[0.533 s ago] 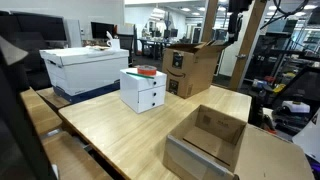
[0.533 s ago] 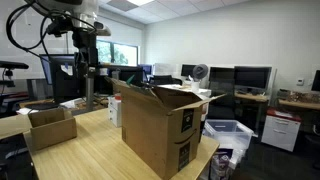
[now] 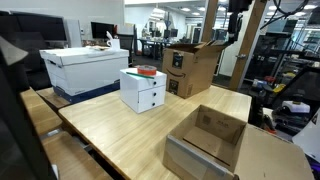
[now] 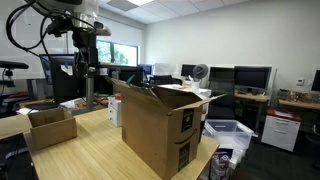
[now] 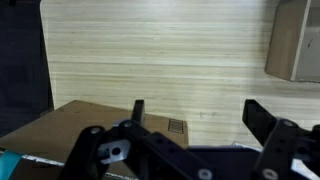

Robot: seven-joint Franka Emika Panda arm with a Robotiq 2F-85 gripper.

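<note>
My gripper [image 5: 200, 114] hangs high over the light wooden table [image 5: 160, 50], open, with nothing between its black fingers [image 5: 262, 117]. Directly beneath, at the lower left of the wrist view, lies a brown cardboard surface [image 5: 90, 118] with a small printed label. A second cardboard box [image 5: 296, 40] shows at the upper right. In both exterior views the arm [image 4: 84, 38] [image 3: 237, 10] stays well above the tabletop, near the tall open cardboard box [image 3: 190, 68] [image 4: 160, 125]. It touches nothing.
A white drawer unit [image 3: 143, 89] with a red item [image 3: 146, 70] on top stands mid-table. A white lidded box [image 3: 85, 68] sits behind it. A shallow open cardboard box [image 3: 208, 140] [image 4: 50, 126] rests near the table edge. Desks and monitors [image 4: 250, 76] fill the room.
</note>
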